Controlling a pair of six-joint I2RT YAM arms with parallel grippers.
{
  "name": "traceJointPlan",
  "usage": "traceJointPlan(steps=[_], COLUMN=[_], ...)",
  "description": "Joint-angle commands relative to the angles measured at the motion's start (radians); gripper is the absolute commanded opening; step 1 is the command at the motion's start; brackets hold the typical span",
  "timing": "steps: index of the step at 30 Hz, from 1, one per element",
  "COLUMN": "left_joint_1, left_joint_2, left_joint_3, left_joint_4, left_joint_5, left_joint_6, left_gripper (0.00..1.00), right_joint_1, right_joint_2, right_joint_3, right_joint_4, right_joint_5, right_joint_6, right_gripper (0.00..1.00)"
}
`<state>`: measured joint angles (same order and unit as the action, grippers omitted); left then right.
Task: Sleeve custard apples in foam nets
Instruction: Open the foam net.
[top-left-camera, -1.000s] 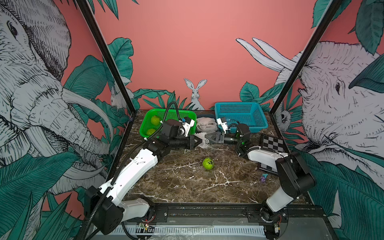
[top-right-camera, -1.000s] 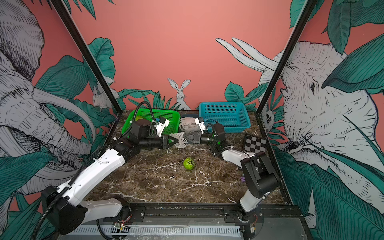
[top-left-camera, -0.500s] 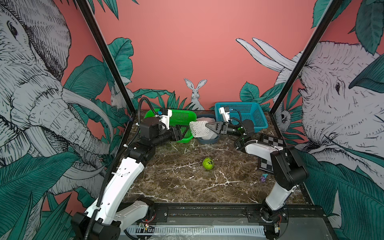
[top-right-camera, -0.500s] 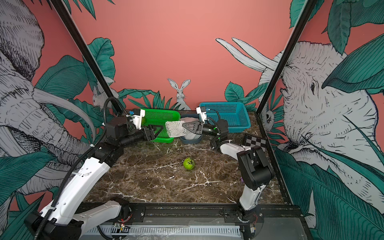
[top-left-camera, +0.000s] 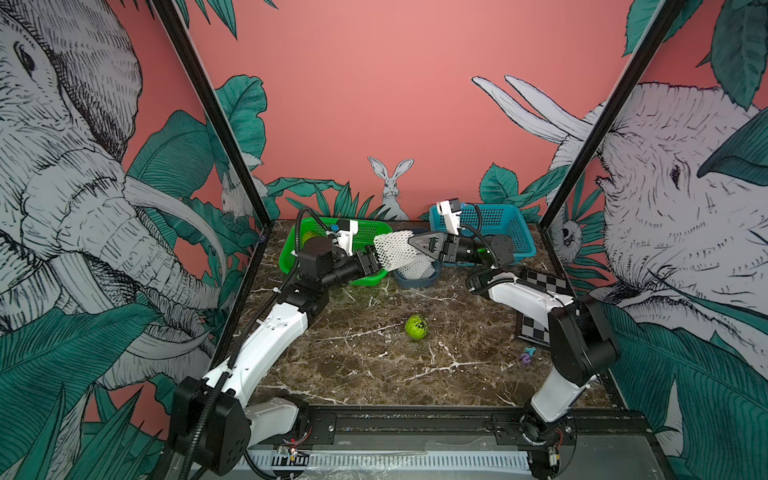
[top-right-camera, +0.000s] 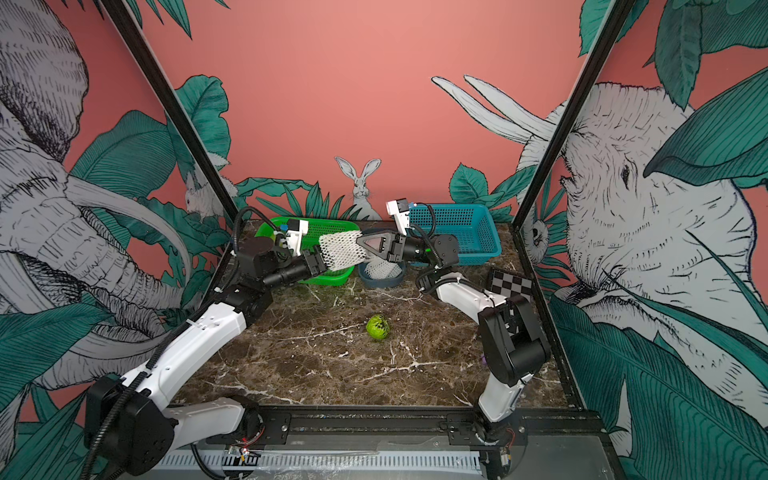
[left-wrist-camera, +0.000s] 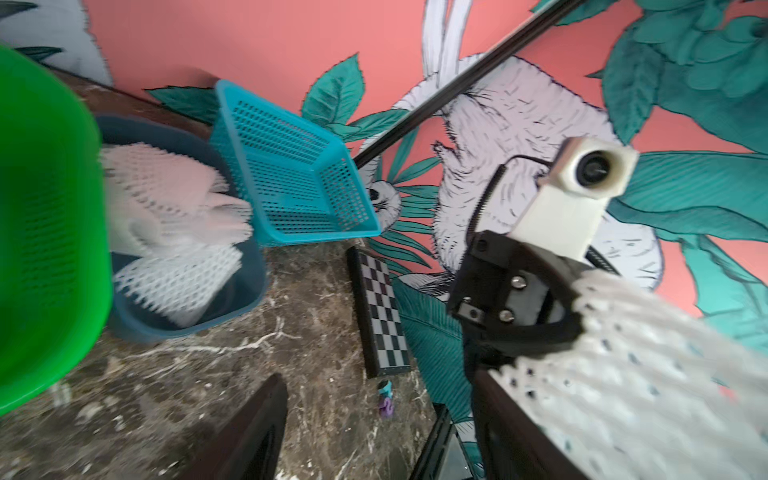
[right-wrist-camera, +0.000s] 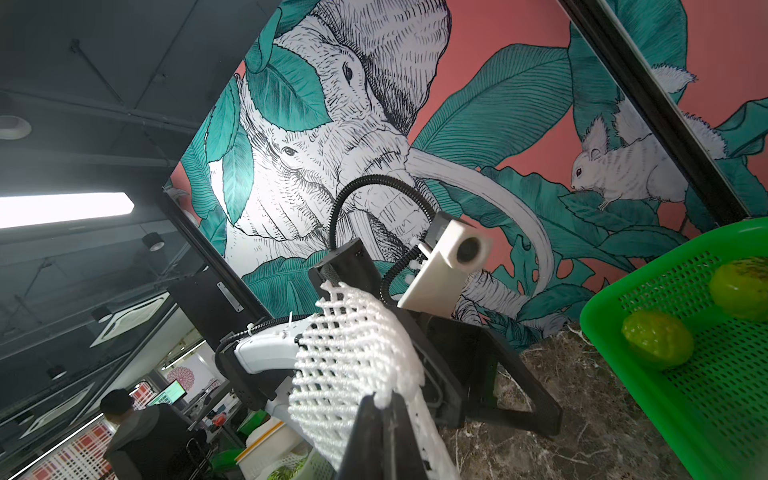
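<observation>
- Two arms had risen from beside the grey-blue tub (top-left-camera: 415, 283). A second before, both tools were down at its rim working on one foam net (top-left-camera: 397, 253). That net now hung in the air just above the tub, stretched out toward the green basket (top-left-camera: 291, 257) beside it.
- Half a second before, the left tool (top-left-camera: 372, 259) had stood back from the net; now it was at the net's free end again.
- Right tool (top-left-camera: 410, 242): pressed together, pinching the end of the net that lay over the tub.
- Left tool: spread wide. The right wrist view showed one of its fingers (right-wrist-camera: 345, 266) against the net's open mouth and the other clear of it. Whether a finger was inside the mouth could not be told.
- By my reading, the net was out of the tub and about to be opened up, with no fruit in it yet.
- One custard apple (top-left-camera: 416, 327) lay alone on the tabletop (top-left-camera: 365, 370), well in front of the tub.
- Two more custard apples (right-wrist-camera: 656, 340) sat in the green basket, and spare foam nets (top-left-camera: 417, 271) remained in the tub.
</observation>
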<state>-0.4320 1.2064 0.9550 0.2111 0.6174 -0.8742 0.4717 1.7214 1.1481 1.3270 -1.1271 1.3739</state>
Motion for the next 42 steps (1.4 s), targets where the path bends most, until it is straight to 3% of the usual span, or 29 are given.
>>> traceJointPlan(steps=[1, 6, 14, 19, 24, 27, 32, 36, 41, 42], left_joint_1=[-0.021, -0.027, -0.057, -0.059, -0.057, -0.047, -0.039, -0.031, -0.03, -0.029], left_joint_2=[0.0, 0.003, 0.024, 0.015, -0.031, -0.055, -0.06, -0.059, -0.055, -0.051], left_joint_3=[0.01, -0.028, -0.001, -0.017, -0.021, -0.029, -0.042, -0.053, -0.053, -0.052], left_joint_4=[0.18, 0.344, 0.364, 0.367, 0.265, 0.233, 0.241, 0.258, 0.26, 0.265], left_joint_5=[0.048, 0.055, 0.066, 0.067, 0.056, 0.044, 0.048, 0.045, 0.054, 0.059], left_joint_6=[-0.062, -0.142, -0.146, -0.152, -0.093, -0.077, -0.093, -0.111, -0.112, -0.114], left_gripper=[0.73, 0.75, 0.76, 0.7, 0.56, 0.42, 0.39, 0.28, 0.02, 0.0], right_joint_1=[0.013, 0.015, 0.017, 0.009, 0.001, -0.004, -0.011, -0.013, -0.012, -0.013], right_joint_2=[-0.008, -0.014, -0.031, -0.02, -0.02, -0.023, -0.031, -0.035, -0.04, -0.04], right_joint_3=[0.023, -0.006, -0.031, -0.034, -0.034, -0.044, -0.067, -0.077, -0.076, -0.074], right_joint_4=[0.084, 0.064, 0.063, 0.084, 0.076, 0.067, 0.059, 0.054, 0.049, 0.051], right_joint_5=[0.04, 0.079, 0.123, 0.148, 0.136, 0.127, 0.117, 0.108, 0.102, 0.102], right_joint_6=[0.012, -0.048, -0.098, -0.079, -0.072, -0.069, -0.069, -0.073, -0.066, -0.06], right_gripper=[0.0, 0.0, 0.0, 0.0, 0.0, 0.0, 0.0, 0.0, 0.0, 0.0])
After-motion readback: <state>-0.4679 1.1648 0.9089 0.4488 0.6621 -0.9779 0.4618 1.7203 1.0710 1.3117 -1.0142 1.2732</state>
